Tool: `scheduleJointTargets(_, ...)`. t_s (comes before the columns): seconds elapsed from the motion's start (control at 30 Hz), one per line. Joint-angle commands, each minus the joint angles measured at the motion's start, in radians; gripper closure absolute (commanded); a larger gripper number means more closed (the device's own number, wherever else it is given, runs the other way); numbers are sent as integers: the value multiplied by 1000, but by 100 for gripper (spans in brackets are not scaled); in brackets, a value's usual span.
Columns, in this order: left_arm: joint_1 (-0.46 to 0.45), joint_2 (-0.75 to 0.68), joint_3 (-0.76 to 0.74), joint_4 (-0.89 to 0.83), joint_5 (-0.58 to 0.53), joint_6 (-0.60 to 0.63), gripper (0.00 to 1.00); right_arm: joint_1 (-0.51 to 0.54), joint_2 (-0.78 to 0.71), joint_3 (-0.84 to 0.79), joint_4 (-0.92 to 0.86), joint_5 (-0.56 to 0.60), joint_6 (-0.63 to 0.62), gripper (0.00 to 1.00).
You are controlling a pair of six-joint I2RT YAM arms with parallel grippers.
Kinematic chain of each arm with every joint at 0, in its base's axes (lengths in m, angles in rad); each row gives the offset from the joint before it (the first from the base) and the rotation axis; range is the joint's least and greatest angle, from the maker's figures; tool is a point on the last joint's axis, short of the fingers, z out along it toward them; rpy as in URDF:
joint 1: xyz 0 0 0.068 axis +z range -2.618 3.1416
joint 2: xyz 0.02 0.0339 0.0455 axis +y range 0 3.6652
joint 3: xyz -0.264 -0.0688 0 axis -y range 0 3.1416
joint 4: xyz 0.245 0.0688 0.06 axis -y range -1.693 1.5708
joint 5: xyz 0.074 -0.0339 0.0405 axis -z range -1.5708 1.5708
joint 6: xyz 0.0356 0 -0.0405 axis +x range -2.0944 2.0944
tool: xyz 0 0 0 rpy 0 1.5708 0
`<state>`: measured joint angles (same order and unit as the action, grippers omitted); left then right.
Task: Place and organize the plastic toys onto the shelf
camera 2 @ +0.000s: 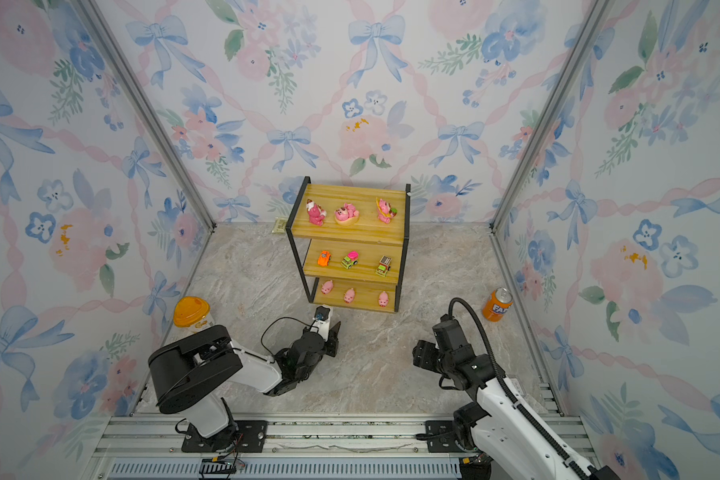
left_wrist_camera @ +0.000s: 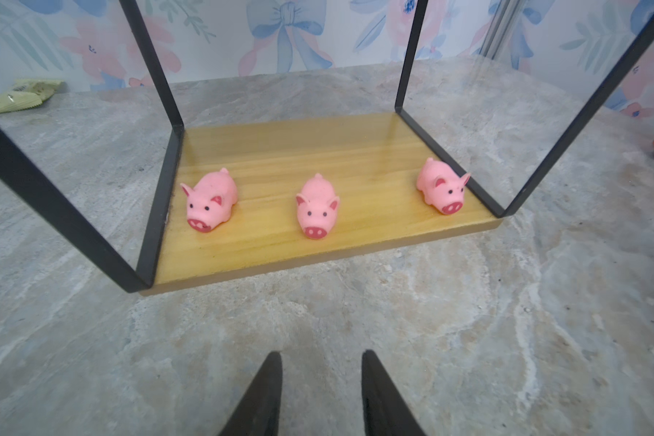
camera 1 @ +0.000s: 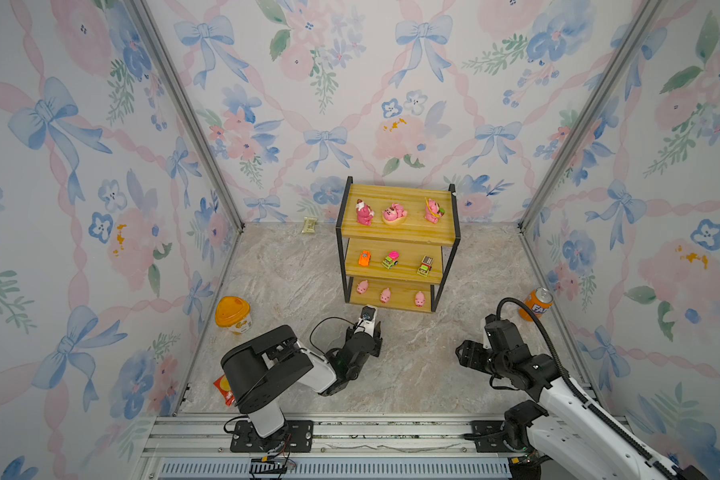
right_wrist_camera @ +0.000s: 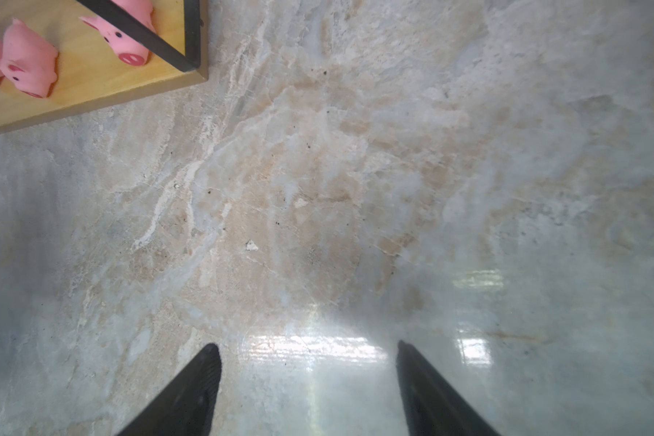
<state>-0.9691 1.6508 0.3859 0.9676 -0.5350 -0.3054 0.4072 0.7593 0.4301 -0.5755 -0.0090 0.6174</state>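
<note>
Marbled table (camera 1: 412,374) is seen beneath the left claw (left_wrist_camera: 321,355), narrowly parted and empty, and the right claw (right_wrist_camera: 306,344), spread wide and empty, and with pigs (left_wrist_camera: 210,202), cars (camera 1: 390,260) and bears (camera 1: 395,214) ranged on the shelf (camera 1: 400,193), the middle pig (left_wrist_camera: 316,207) could be toppled if that left claw is driven forward.

A: Place type?
B: Robot lab booth, staged. Floral wallpaper panels (camera 1: 391,83) (bows, flowers) on aluminium posts (camera 1: 186,112), marble-look tabletop (camera 1: 287,270).
A: Anything else?
B: Arm bases (camera 1: 298,434) bolted to slotted rail (camera 1: 391,432) along tabletop's front edge.
</note>
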Motion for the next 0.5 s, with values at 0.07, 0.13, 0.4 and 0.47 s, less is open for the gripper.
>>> scheduleJointTargets(0.07, -7, -139, -16, -94, -13, 75, 58, -6, 49, 110, -26, 55, -85, 24)
scheduleJointTargets(0.13, -6, -195, -13, -148, -39, 92, 58, -7, 76, 153, -26, 85, -116, 24)
scheduleJointTargets(0.4, 7, -443, -45, -310, -154, 139, 50, -48, 234, 355, -8, 161, -267, 24)
scheduleJointTargets(0.47, 20, -507, -68, -322, -178, 153, 46, -74, 266, 399, 12, 163, -304, 23)
